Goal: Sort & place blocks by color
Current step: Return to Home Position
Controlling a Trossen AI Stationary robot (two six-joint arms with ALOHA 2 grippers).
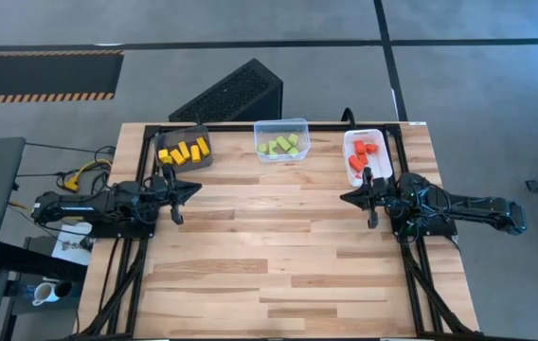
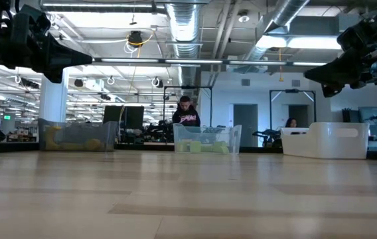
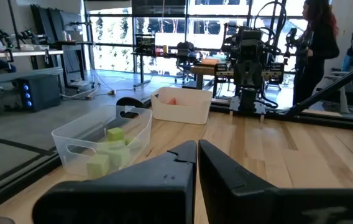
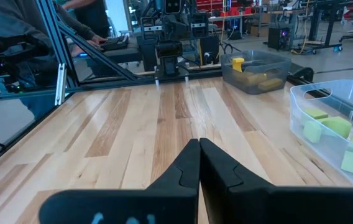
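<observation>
Three bins stand along the table's far edge. Yellow blocks [image 1: 184,152] lie in the dark bin [image 1: 185,135] at far left, light green blocks [image 1: 281,145] in the clear bin [image 1: 281,124] in the middle, red blocks [image 1: 364,156] in the white bin [image 1: 348,156] at far right. My left gripper [image 1: 196,188] is shut and hangs level above the table's left side, pointing right. My right gripper [image 1: 345,198] is shut and hangs level above the right side, pointing left. Neither holds anything.
The wooden table top [image 1: 278,246] is bare between and in front of the two arms. A black slanted box [image 1: 231,93] stands on the floor behind the table. People show in the room beyond the table.
</observation>
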